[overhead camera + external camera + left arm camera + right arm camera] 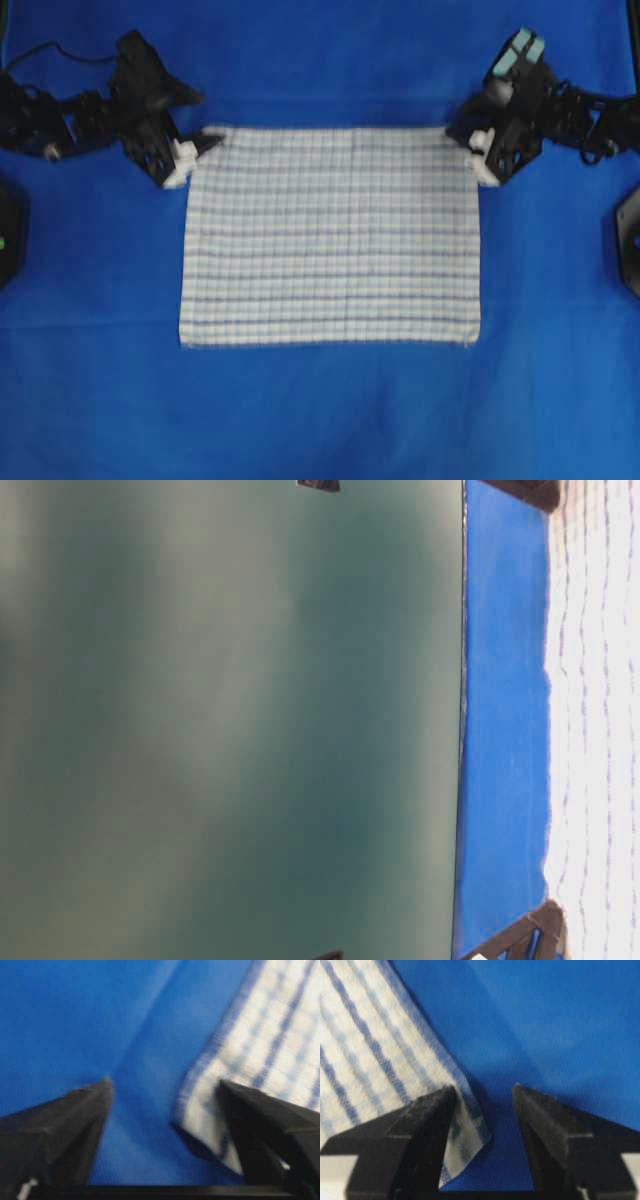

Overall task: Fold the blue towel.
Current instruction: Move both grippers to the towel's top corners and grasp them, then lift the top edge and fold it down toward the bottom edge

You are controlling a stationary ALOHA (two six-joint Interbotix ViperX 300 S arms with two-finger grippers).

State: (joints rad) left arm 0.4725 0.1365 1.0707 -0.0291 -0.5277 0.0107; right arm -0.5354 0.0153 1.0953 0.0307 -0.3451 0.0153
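Now: blue towel [330, 235] flat on blue sheet [320, 420] | L fingers [75, 1125] spread at corner | R fingers [425, 1130] spread at corner

Bare blue sheet [320, 420] all around the blue towel [330, 240], unobstructed.

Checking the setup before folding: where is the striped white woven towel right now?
In the overhead view the striped white woven towel lies flat mid-table on the plain blue sheet, its far corners beside the open left tool and right tool.

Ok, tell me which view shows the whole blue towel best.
The overhead exterior view: the blue towel lies flat with all four edges visible. The wrist views show only single corners, and the table-level view just a strip.
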